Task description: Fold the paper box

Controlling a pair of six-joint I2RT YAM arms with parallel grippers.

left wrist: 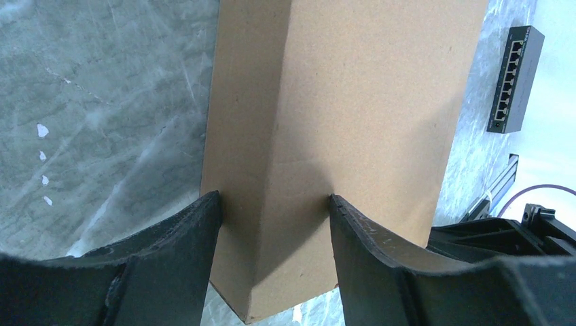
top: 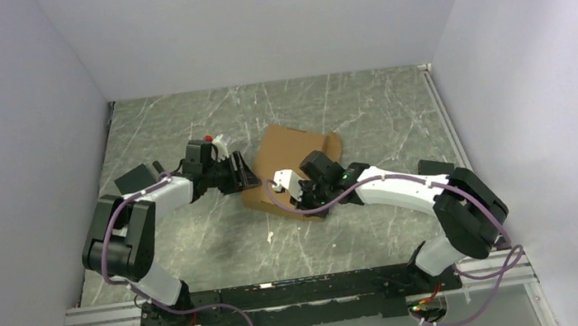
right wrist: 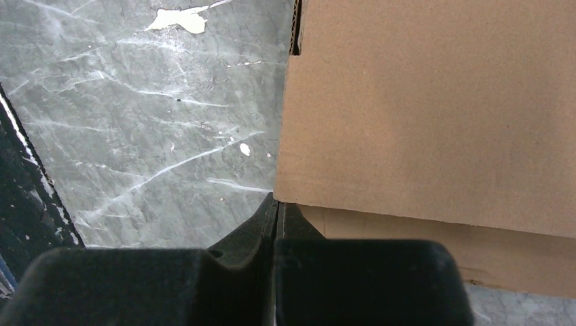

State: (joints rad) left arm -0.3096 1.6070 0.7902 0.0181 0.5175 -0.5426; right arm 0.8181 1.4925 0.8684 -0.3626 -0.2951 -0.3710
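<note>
The paper box (top: 293, 154) is a brown cardboard piece, partly folded, lying mid-table. My left gripper (top: 247, 172) is at its left side. In the left wrist view the jaws (left wrist: 272, 200) stand apart, straddling a folded ridge of the box (left wrist: 353, 102), with both fingertips (left wrist: 212, 200) up against the cardboard. My right gripper (top: 311, 198) is at the box's near edge. Its fingers (right wrist: 277, 204) are pressed together with nothing between them, tips touching the corner under the top panel (right wrist: 435, 102). A lower cardboard layer (right wrist: 475, 251) shows beneath that panel.
A black network switch (left wrist: 514, 78) lies near the right wall, seen as a dark block (top: 136, 179) from above. The metal mounting rail (top: 285, 296) runs along the near edge. White walls close in three sides. White specks (right wrist: 180, 19) dot the marble tabletop.
</note>
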